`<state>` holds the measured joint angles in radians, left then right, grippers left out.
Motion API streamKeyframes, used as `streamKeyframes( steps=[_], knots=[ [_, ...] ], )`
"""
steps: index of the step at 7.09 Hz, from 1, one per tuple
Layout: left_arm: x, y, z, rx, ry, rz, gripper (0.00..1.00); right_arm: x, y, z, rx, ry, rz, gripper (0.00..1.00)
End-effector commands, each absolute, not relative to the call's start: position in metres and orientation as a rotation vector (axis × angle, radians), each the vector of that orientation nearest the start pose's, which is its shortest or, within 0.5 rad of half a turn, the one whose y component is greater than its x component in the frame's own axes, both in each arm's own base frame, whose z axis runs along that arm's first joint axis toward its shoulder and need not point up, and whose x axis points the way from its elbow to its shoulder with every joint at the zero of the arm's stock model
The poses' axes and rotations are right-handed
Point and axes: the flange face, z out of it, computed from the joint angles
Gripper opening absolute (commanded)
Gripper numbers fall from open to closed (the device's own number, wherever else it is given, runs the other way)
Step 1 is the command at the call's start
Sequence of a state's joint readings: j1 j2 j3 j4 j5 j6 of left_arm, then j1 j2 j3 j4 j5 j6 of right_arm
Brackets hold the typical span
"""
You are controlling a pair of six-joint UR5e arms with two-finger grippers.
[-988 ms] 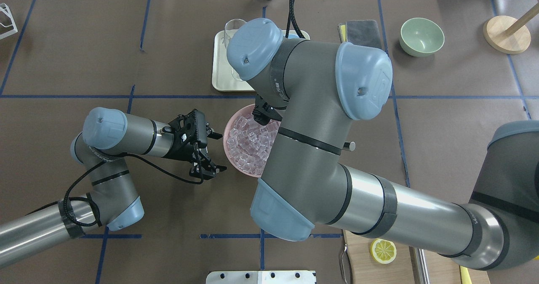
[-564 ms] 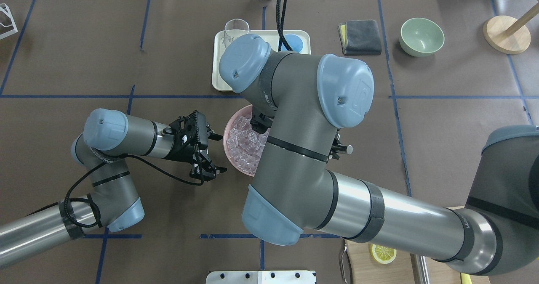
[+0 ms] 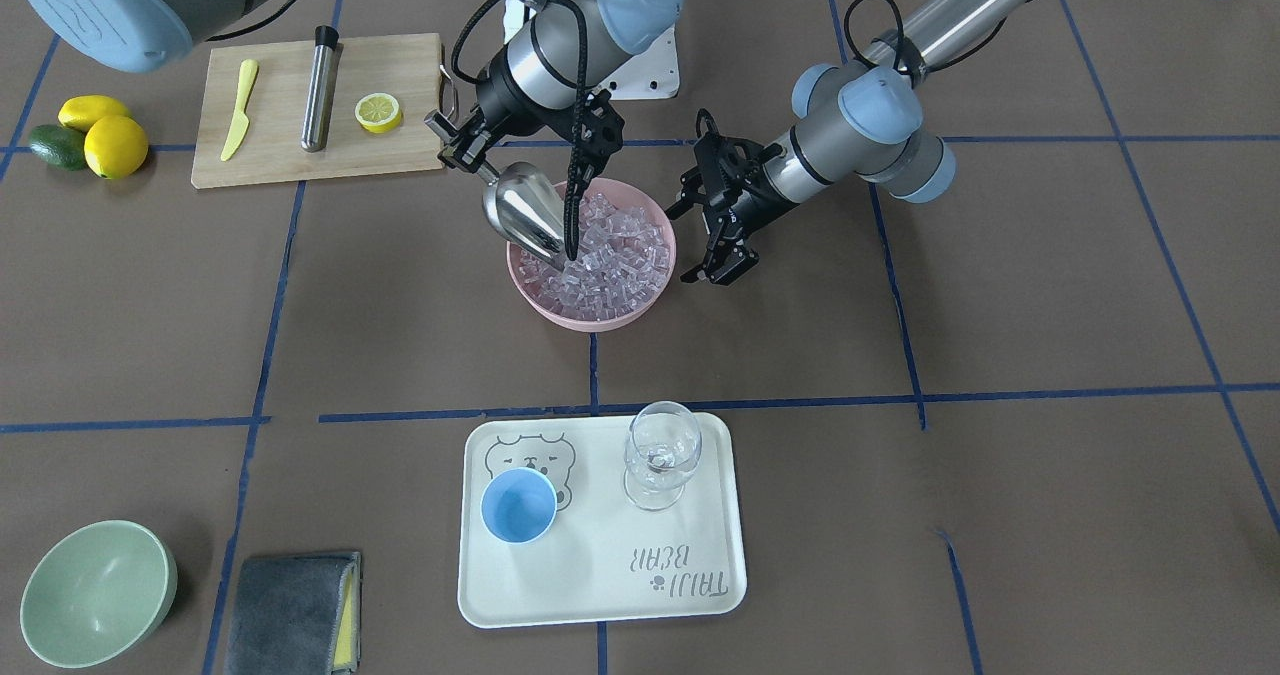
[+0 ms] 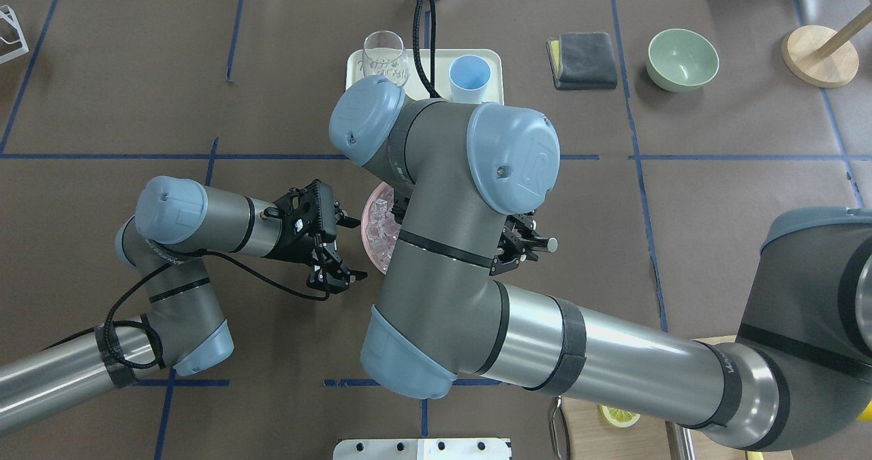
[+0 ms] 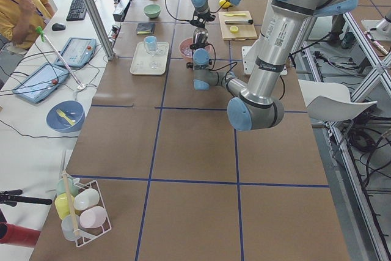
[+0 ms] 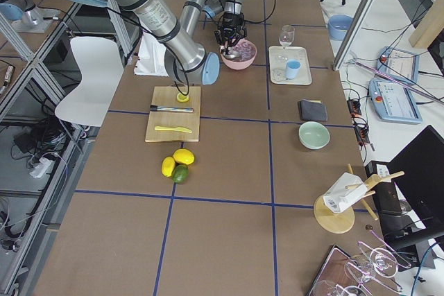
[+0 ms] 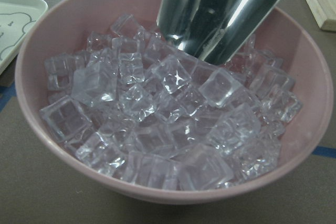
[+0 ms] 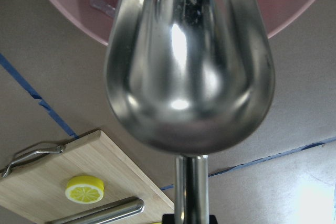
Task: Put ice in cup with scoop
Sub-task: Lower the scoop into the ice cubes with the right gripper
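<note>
The shiny steel scoop (image 3: 527, 213) slants down into the pink bowl (image 3: 600, 321), its front edge among the clear ice (image 3: 612, 253) cubes. My right gripper (image 3: 462, 145) is shut on its thin handle. The left wrist view shows the scoop (image 7: 220, 9) touching the ice (image 7: 157, 124) at the bowl's far side. In the right wrist view the scoop (image 8: 189, 72) fills the upper middle of the frame. My left gripper (image 3: 706, 233) is open with nothing in it, just beside the bowl. The light-blue cup (image 3: 518, 507) stands upright on the cream tray (image 3: 600, 575), also seen as the cup (image 4: 469, 78) from overhead.
A clear wine glass (image 3: 660, 452) stands on the tray beside the cup. A wooden board (image 3: 280, 155) behind the bowl holds a lemon slice (image 3: 378, 110), a yellow knife and a steel cylinder (image 3: 320, 85). A green bowl (image 3: 95, 592) and a grey cloth (image 3: 290, 610) lie at the front left.
My right arm has swung left in the overhead view, uncovering the blue cup and hiding most of the pink bowl. My left arm has stayed still.
</note>
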<state>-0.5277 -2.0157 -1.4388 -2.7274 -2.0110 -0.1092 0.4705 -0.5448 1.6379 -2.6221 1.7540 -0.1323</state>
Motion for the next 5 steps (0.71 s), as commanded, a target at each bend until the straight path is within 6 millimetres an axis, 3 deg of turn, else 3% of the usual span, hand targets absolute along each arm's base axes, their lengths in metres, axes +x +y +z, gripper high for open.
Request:
streamKeyframes(
  steps=[1,3,5],
  knots=[
    [0.521,-0.409,0.335,1.075,1.151,1.066,1.00,-0.534,-0.393,0.125,-0.027,-0.206,-1.246,0.00],
    [0.520,-0.408,0.334,1.077,1.153,1.065,1.00,-0.554,-0.395,0.133,0.000,-0.225,-1.247,0.00],
    [0.520,-0.408,0.333,1.079,1.157,1.062,1.00,-0.560,-0.398,0.145,0.005,-0.236,-1.245,0.00]
  ],
)
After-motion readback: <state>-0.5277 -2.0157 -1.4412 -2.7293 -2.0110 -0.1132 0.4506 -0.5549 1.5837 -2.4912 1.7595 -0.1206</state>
